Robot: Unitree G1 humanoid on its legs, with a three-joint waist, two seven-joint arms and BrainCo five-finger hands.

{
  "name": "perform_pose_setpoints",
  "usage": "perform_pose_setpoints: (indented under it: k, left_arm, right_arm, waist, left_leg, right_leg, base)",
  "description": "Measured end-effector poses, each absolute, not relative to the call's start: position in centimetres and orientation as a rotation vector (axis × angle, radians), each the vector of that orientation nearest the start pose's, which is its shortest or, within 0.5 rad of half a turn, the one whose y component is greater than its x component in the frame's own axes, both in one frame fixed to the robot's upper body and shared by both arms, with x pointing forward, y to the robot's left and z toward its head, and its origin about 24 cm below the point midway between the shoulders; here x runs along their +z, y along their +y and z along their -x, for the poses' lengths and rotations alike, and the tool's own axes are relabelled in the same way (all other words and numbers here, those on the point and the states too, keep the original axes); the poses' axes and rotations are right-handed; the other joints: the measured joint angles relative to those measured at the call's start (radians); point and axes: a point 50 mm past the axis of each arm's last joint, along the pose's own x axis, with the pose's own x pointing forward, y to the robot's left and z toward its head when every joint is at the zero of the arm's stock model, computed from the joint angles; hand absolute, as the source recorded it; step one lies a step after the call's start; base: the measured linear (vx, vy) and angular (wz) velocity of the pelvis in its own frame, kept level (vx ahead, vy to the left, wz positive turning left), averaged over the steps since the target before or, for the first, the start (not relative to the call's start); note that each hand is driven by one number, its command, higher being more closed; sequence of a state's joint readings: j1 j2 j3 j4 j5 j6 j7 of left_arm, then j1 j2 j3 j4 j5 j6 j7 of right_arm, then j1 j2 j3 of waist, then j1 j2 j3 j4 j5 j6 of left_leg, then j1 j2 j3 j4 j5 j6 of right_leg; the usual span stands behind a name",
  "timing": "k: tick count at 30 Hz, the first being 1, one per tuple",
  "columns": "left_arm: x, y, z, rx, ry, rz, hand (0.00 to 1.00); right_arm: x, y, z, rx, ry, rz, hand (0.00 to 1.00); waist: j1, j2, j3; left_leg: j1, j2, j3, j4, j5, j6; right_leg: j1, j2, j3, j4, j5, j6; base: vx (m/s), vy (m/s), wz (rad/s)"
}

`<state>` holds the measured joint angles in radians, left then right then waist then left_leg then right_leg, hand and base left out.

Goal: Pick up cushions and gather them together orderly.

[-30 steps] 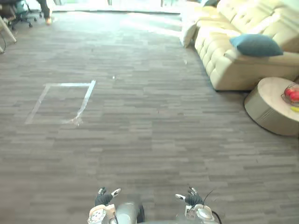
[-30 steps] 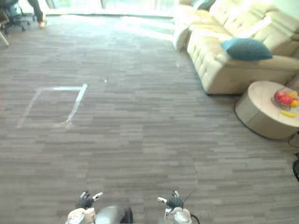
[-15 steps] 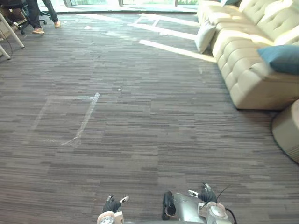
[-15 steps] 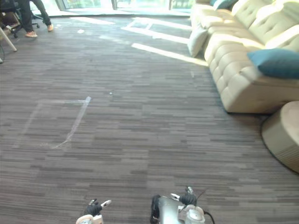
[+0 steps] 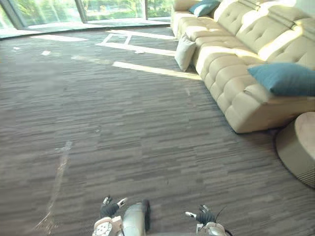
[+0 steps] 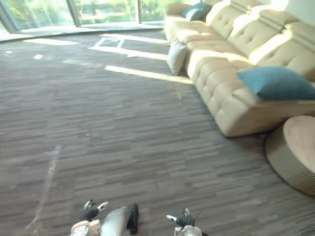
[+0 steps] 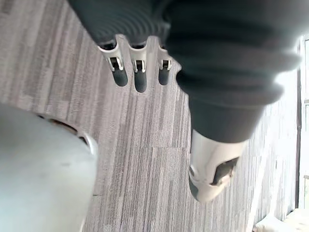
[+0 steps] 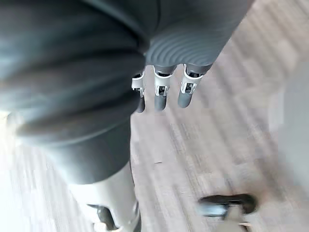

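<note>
Both arms hang low at the near edge of the eye views: the left robot hand (image 5: 109, 209) and the right robot hand (image 5: 203, 215) sit over the grey striped carpet floor (image 5: 123, 123), well apart from every cushion. In its wrist view the left one's fingers (image 7: 140, 79) hang straight and loose with nothing in them, the thumb apart; the right one's fingers (image 8: 161, 99) are likewise relaxed and empty. A cream tufted sofa (image 5: 231, 64) runs along the right side, away towards the windows (image 5: 98, 10). On its near seat lies a teal cushion (image 5: 285, 78), flat, with its long axis across the view and one corner pointing left towards the seat's front edge. A cream cushion (image 5: 184, 52) stands on edge on the floor, its long axis roughly upright, leaning against the sofa's front farther along. At the sofa's far end a second teal cushion (image 5: 204, 8) is propped at a tilt. A low round side table (image 5: 298, 147) stands just beside the sofa's near end. A faint pale line (image 5: 59, 167) runs along the carpet at the left.
</note>
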<state>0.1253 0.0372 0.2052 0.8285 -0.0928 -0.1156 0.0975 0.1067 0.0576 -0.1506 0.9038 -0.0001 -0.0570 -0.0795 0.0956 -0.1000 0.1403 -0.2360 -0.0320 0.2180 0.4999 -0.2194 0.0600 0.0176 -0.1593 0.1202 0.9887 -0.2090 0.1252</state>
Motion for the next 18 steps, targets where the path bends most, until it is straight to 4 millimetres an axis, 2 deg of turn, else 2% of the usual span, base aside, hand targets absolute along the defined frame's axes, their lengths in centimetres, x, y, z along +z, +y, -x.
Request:
perform_pose_setpoints:
  k: [1,2,3,4,5,6,7,8,10,11,12,13,14,15,16,17,18]
  left_arm:
    - [-13.7,20.6,-12.4,0.388,0.837,0.078,0.00]
    - [-13.9,20.4,-12.3,0.382,0.849,0.078,0.00]
    - [-14.0,20.3,-12.1,0.381,0.859,0.079,0.00]
    - [-14.0,20.2,-12.1,0.375,0.863,0.076,0.00]
    - [-14.1,20.0,-12.1,0.363,0.865,0.070,0.00]
    - [-14.1,19.9,-12.1,0.356,0.868,0.067,0.00]
    - [-14.2,19.9,-12.0,0.349,0.875,0.064,0.00]
    - [-14.3,19.7,-12.0,0.340,0.885,0.062,0.00]
    - [-14.5,19.3,-11.9,0.329,0.898,0.064,0.00]
    - [-14.6,19.1,-11.7,0.327,0.907,0.069,0.00]
    - [-14.8,18.8,-11.5,0.324,0.916,0.075,0.00]
    - [-15.0,18.1,-11.4,0.318,0.930,0.097,0.00]
    - [-15.0,17.5,-11.3,0.321,0.932,0.117,0.00]
    - [-14.9,17.3,-11.8,0.333,0.918,0.135,0.00]
    - [-14.9,17.1,-11.9,0.343,0.916,0.152,0.00]
    - [-14.9,17.1,-11.9,0.351,0.914,0.159,0.00]
    - [-14.8,17.4,-12.0,0.358,0.905,0.157,0.00]
  right_arm:
    - [-14.7,-16.2,-12.1,-0.235,0.929,-0.085,0.00]
    - [-14.4,-16.5,-12.4,-0.239,0.898,-0.077,0.00]
    - [-14.3,-16.6,-12.3,-0.243,0.890,-0.076,0.00]
    - [-14.0,-16.8,-12.6,-0.247,0.868,-0.074,0.00]
    - [-13.8,-17.0,-12.8,-0.254,0.845,-0.072,0.00]
    - [-13.6,-17.2,-12.9,-0.261,0.833,-0.073,0.00]
    - [-13.6,-17.4,-12.9,-0.271,0.830,-0.073,0.00]
    - [-13.6,-17.9,-12.9,-0.285,0.832,-0.070,0.00]
    - [-13.6,-18.2,-12.8,-0.293,0.839,-0.066,0.00]
    - [-13.7,-18.3,-12.7,-0.302,0.845,-0.076,0.00]
    - [-13.7,-18.4,-12.7,-0.302,0.845,-0.073,0.00]
    - [-13.5,-18.8,-13.2,-0.291,0.830,-0.048,0.00]
    - [-13.3,-19.1,-13.6,-0.290,0.815,-0.036,0.00]
    - [-12.9,-19.7,-14.0,-0.292,0.796,-0.021,0.00]
    - [-12.8,-20.0,-14.3,-0.292,0.788,-0.010,0.00]
    - [-12.8,-20.2,-14.4,-0.292,0.796,-0.002,0.00]
    - [-13.0,-19.8,-14.5,-0.283,0.813,-0.006,0.00]
  waist:
    - [-0.004,0.018,0.022]
    - [-0.012,0.031,0.028]
    - [-0.019,0.035,0.025]
    - [-0.034,0.037,0.024]
    - [-0.044,0.038,0.024]
    - [-0.045,0.038,0.024]
    - [-0.047,0.039,0.025]
    - [-0.049,0.041,0.025]
    - [-0.065,0.046,0.026]
    - [-0.078,0.047,0.027]
    - [-0.101,0.059,0.022]
    - [-0.101,0.095,0.014]
    - [-0.094,0.119,0.011]
    - [-0.092,0.154,0.030]
    - [-0.090,0.178,0.043]
    - [-0.086,0.191,0.056]
    - [-0.083,0.195,0.065]
  left_leg:
    - [0.077,-0.008,-0.005,-0.005,-0.046,0.000]
    - [0.166,-0.012,-0.016,-0.030,-0.088,0.005]
    - [0.214,-0.014,-0.022,-0.057,-0.105,0.005]
    - [0.269,-0.018,-0.044,-0.088,-0.129,0.007]
    - [0.331,-0.020,-0.065,-0.133,-0.153,-0.008]
    - [0.364,-0.020,-0.071,-0.160,-0.162,-0.016]
    - [0.413,-0.020,-0.076,-0.200,-0.157,-0.013]
    - [0.492,-0.024,-0.094,-0.275,-0.162,-0.020]
    - [0.580,-0.025,-0.142,-0.337,-0.172,-0.039]
    - [0.612,-0.023,-0.182,-0.337,-0.178,-0.049]
    - [0.625,-0.010,-0.231,-0.298,-0.182,-0.056]
    - [0.605,0.023,-0.257,-0.222,-0.179,-0.065]
    - [0.550,0.035,-0.260,-0.082,-0.149,-0.109]
    - [0.447,0.046,-0.261,0.175,-0.028,-0.133]
    - [0.379,0.058,-0.261,0.335,0.111,-0.171]
    - [0.283,0.096,-0.235,0.538,0.155,-0.191]
    - [0.215,0.135,-0.193,0.667,0.118,-0.159]
  right_leg:
    - [-0.053,-0.001,-0.026,0.109,-0.008,-0.013]
    - [-0.116,0.005,-0.077,0.163,-0.031,-0.026]
    - [-0.160,0.006,-0.121,0.163,-0.047,-0.029]
    - [-0.220,0.012,-0.189,0.129,-0.068,-0.032]
    - [-0.307,0.027,-0.260,0.040,-0.080,-0.035]
    - [-0.345,0.038,-0.293,-0.034,-0.080,-0.035]
    - [-0.373,0.052,-0.342,-0.176,-0.066,-0.052]
    - [-0.396,0.076,-0.400,-0.389,-0.012,-0.077]
    - [-0.426,0.109,-0.406,-0.572,0.068,-0.123]
    - [-0.440,0.112,-0.382,-0.557,0.137,-0.165]
    - [-0.441,0.119,-0.378,-0.499,0.198,-0.247]
    - [-0.439,0.126,-0.394,-0.441,0.141,-0.259]
    - [-0.426,0.140,-0.403,-0.408,0.082,-0.263]
    - [-0.369,0.161,-0.404,-0.421,0.030,-0.258]
    - [-0.318,0.179,-0.399,-0.450,0.012,-0.261]
    - [-0.234,0.208,-0.383,-0.498,-0.006,-0.266]
    - [-0.145,0.222,-0.368,-0.537,-0.015,-0.272]
  base:
    - [0.62,0.280,0.03]
    - [0.57,0.236,0.09]
    - [0.56,0.207,0.31]
    - [0.68,0.157,0.44]
    - [0.60,0.098,0.41]
    - [0.78,0.108,0.31]
    - [0.56,0.064,0.30]
    - [0.75,0.059,0.37]
    - [0.82,-0.001,0.68]
    - [0.89,-0.082,1.03]
    - [0.90,-0.130,0.81]
    - [1.06,-0.171,0.54]
    - [1.03,-0.174,0.23]
    - [0.84,-0.131,0.07]
    - [0.80,-0.078,-0.12]
    - [0.61,-0.019,-0.30]
    - [0.75,-0.019,-0.37]
